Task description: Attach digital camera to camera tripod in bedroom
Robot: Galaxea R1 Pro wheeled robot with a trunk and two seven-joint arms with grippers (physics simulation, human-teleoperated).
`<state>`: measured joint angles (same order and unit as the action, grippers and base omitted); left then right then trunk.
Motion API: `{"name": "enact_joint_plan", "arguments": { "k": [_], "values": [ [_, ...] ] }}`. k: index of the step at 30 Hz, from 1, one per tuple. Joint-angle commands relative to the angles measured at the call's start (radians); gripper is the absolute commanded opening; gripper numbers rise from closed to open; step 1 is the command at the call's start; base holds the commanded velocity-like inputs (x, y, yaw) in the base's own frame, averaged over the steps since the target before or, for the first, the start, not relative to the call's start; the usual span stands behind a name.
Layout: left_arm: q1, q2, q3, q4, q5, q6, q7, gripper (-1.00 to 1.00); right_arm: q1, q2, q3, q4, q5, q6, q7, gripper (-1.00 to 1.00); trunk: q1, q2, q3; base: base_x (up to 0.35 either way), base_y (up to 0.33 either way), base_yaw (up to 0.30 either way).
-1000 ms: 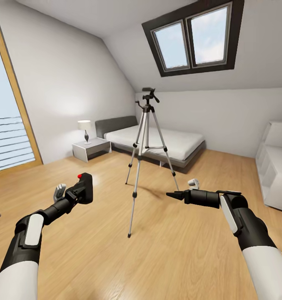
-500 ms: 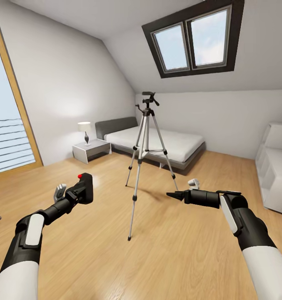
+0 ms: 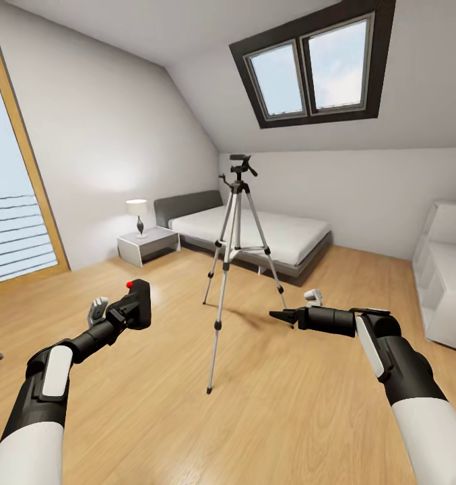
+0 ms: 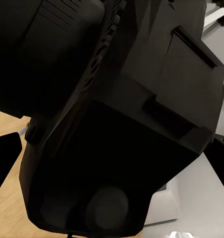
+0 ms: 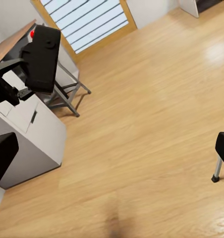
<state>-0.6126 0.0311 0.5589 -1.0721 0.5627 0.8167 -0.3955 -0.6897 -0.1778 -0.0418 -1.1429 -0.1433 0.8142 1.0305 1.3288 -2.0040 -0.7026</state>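
gripping digital camera (image 3: 139, 304), left hand (image 3: 123, 312) beside tripod (image 3: 233, 249).

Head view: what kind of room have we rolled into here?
Most likely an attic bedroom: a grey bed with a nightstand and lamp against the far wall, and a skylight set in the sloped ceiling. The camera tripod stands on the wood floor.
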Motion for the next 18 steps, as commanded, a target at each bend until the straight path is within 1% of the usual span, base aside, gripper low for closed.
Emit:
{"name": "enact_joint_plan", "arguments": {
  "k": [1,18],
  "values": [
    [-0.001,0.0,0.003,0.0,0.002,0.007,-0.003,-1.0,-0.001,0.0,-0.001,0.0,-0.002,0.005,0.002,1.0,-0.004,0.007,0.002,0.0,0.0,0.0],
    [-0.001,0.0,0.003,0.001,0.006,0.008,-0.002,-1.0,-0.001,0.003,0.002,0.0,-0.004,0.006,0.0,1.0,-0.069,0.126,0.055,0.0,0.0,0.0]
  ]
}}
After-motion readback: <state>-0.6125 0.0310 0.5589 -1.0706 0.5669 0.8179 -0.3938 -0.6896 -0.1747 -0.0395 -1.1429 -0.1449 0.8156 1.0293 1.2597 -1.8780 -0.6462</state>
